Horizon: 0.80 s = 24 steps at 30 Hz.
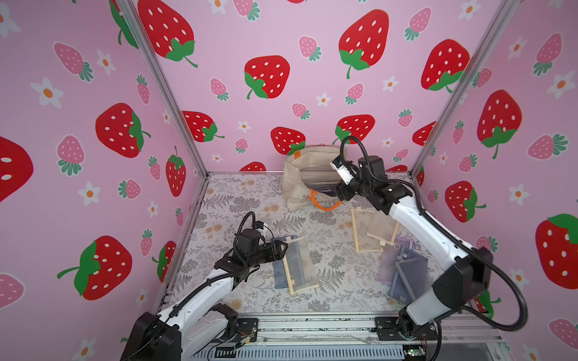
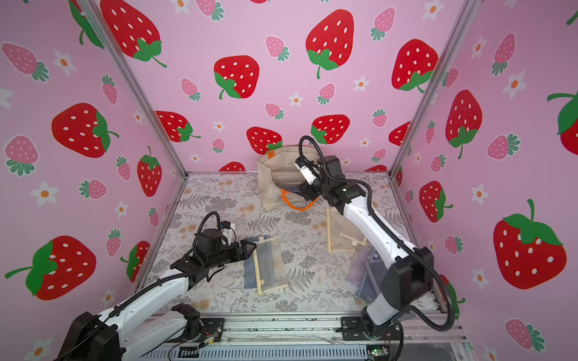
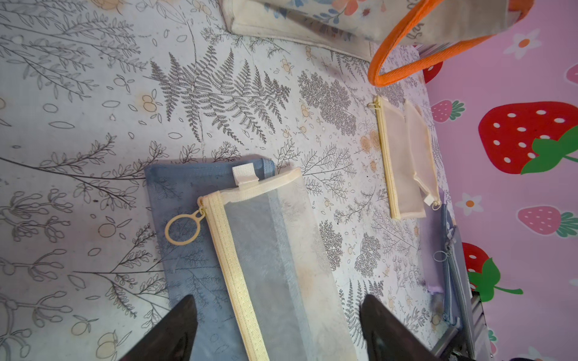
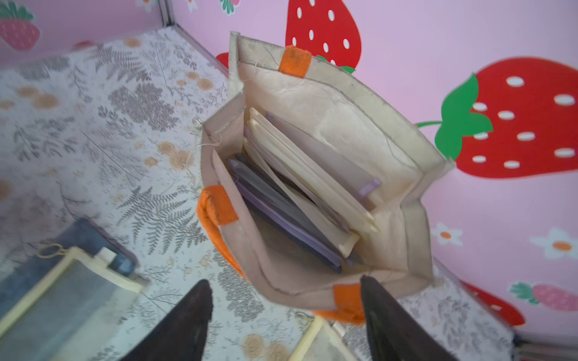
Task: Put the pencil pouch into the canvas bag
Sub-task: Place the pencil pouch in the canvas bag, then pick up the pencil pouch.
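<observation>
My left gripper (image 3: 278, 328) hangs with its jaws apart and empty, just above a see-through mesh pencil pouch with cream zip trim (image 1: 301, 265). That pouch lies flat across a blue mesh pouch (image 1: 279, 275) on the fern-print table (image 1: 244, 200). Farther back stands the cream canvas bag with orange rope handles (image 1: 300, 175). Its mouth is open, and several cream and lilac flat pouches (image 4: 300, 187) stand on edge inside. My right gripper (image 4: 287, 322) hovers at the bag's rim with its jaws spread, holding nothing. Right of that, two cream mesh pouches (image 1: 370, 231) overlap on the table, with lilac and grey pouches (image 1: 403, 272) beside them.

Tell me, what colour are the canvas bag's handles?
Orange; the handle shows best in the left wrist view.
</observation>
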Tool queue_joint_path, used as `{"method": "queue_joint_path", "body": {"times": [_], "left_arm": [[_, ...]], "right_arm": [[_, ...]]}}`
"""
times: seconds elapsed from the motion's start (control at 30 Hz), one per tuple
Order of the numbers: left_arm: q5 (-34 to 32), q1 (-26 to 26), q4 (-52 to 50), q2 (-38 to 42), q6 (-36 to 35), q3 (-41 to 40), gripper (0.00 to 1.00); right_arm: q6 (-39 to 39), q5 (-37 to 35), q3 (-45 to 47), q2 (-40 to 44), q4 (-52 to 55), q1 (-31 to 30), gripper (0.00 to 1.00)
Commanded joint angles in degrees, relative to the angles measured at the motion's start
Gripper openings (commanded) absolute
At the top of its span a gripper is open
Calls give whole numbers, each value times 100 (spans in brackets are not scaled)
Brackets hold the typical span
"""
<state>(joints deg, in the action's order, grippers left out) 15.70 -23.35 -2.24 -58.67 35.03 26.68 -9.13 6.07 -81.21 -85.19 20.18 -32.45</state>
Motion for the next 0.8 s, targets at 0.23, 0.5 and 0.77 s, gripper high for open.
{"method": "queue_joint_path", "body": {"times": [0.23,0.5,0.77], "left_arm": [[638,-92,184,-550,263,-61,77],[388,-235,418,-820,494,-296,70],[292,-308,731,-1306,481,-388,63]], "right_arm": [[2534,1658,3342,1009,-1212,-217,99],[2992,2149,3679,-135,-2012,-984,98],[3397,2388,3668,-1050,-2779,-1036,97]]}}
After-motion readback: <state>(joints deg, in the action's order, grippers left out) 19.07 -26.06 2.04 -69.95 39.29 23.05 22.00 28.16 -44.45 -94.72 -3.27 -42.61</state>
